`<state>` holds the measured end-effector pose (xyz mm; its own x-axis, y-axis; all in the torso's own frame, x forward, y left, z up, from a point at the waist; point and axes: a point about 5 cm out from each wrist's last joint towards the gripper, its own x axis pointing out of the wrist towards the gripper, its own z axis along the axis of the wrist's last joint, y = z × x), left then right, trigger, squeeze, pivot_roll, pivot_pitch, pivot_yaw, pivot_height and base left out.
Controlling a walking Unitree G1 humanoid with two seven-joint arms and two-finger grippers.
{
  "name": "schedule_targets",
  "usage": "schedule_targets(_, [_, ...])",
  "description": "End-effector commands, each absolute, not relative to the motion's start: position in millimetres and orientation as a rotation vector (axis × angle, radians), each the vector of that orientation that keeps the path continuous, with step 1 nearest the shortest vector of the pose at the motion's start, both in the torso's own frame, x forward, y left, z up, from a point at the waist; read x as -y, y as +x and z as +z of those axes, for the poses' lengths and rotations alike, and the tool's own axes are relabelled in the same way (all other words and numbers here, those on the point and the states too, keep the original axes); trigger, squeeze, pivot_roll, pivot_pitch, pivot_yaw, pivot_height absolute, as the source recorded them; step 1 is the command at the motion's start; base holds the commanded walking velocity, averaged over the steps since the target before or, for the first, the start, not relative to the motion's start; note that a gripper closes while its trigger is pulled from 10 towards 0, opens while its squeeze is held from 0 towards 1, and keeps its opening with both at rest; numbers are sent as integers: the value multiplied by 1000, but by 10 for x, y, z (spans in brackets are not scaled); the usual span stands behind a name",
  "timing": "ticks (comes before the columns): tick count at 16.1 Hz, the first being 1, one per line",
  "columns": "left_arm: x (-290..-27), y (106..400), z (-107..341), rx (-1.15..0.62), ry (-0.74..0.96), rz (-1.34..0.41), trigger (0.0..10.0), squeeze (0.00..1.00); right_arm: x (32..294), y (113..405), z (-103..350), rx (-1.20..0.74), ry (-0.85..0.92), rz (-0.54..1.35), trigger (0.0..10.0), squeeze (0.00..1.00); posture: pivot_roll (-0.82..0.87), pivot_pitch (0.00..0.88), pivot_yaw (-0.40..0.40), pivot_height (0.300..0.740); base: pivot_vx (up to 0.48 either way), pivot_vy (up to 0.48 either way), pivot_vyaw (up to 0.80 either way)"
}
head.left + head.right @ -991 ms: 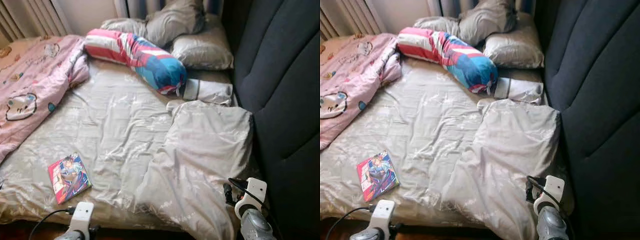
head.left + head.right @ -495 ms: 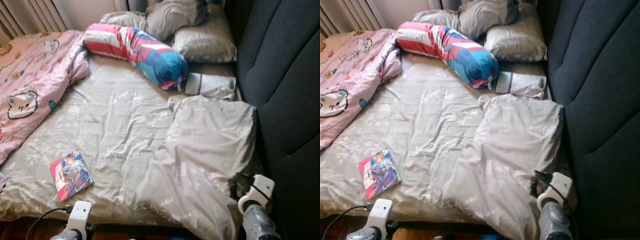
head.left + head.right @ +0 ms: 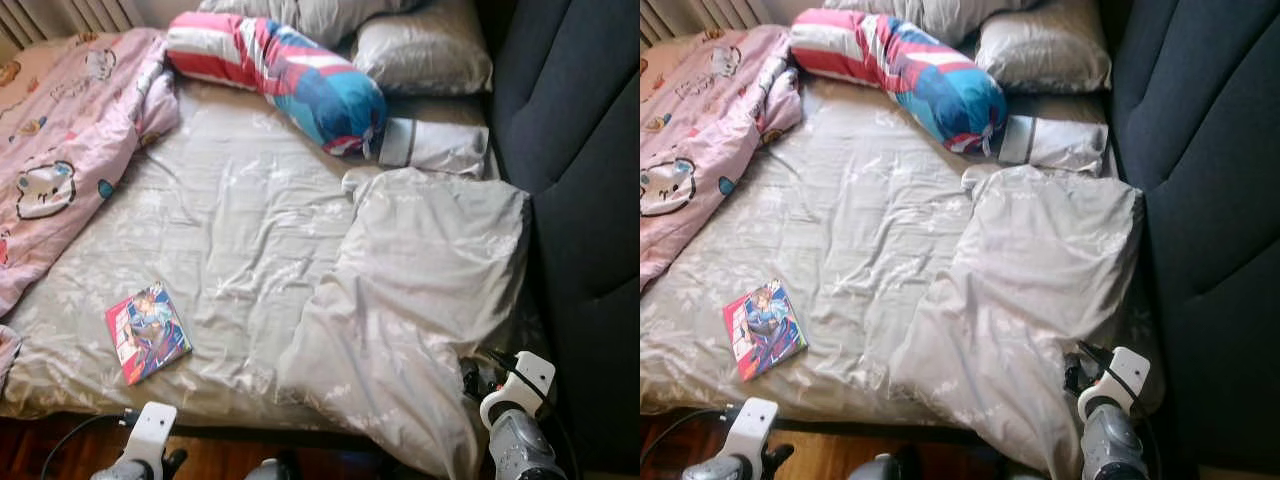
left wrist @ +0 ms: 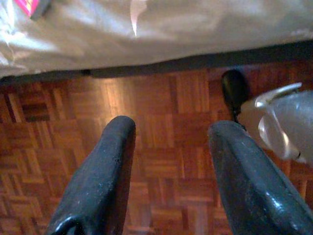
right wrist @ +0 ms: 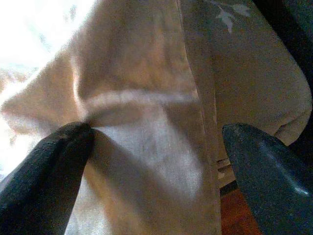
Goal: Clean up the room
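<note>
A grey quilt (image 3: 420,280) lies bunched on the right half of the bed, its lower corner hanging over the front edge. My right gripper (image 5: 156,171) is open at that corner, one finger (image 5: 49,171) touching the cloth (image 5: 146,98); its wrist (image 3: 515,385) shows low on the right. A colourful book (image 3: 148,332) lies near the bed's front left edge. My left gripper (image 4: 166,166) is open over the parquet floor (image 4: 161,107) below the bed edge, holding nothing.
A striped red, white and blue bolster (image 3: 280,75) and grey pillows (image 3: 425,50) lie at the head. A pink cartoon blanket (image 3: 60,150) covers the left side. A dark padded headboard (image 3: 590,150) runs along the right. A small folded cloth (image 3: 435,148) sits beside the bolster.
The camera has tilted down and come closer, so the floor shows under the bed. My right gripper has sunk a little at the quilt corner.
</note>
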<state>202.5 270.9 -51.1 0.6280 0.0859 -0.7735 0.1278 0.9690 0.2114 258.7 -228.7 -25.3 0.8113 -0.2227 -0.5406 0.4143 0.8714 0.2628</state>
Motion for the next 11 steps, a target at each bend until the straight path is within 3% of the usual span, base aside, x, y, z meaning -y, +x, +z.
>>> schedule_targets(1, [-2815, 1842, -572, -954, 269, -12, 10000, 0, 2233, 2475, -363, -579, 403, -354, 10000, 0, 89, 317, 114, 740, 0, 0, 0])
schedule_targets(4, [-2843, 1814, -570, -951, 286, -27, 10000, 0, 2152, 2415, -427, -592, 500, -337, 10000, 0, 103, 323, 126, 740, 0, 0, 0])
schedule_targets(11, [-2898, 1792, -553, -956, 303, -41, 10000, 0, 1904, 2114, -667, -721, 503, -265, 10000, 0, 102, 328, 152, 740, 0, 0, 0])
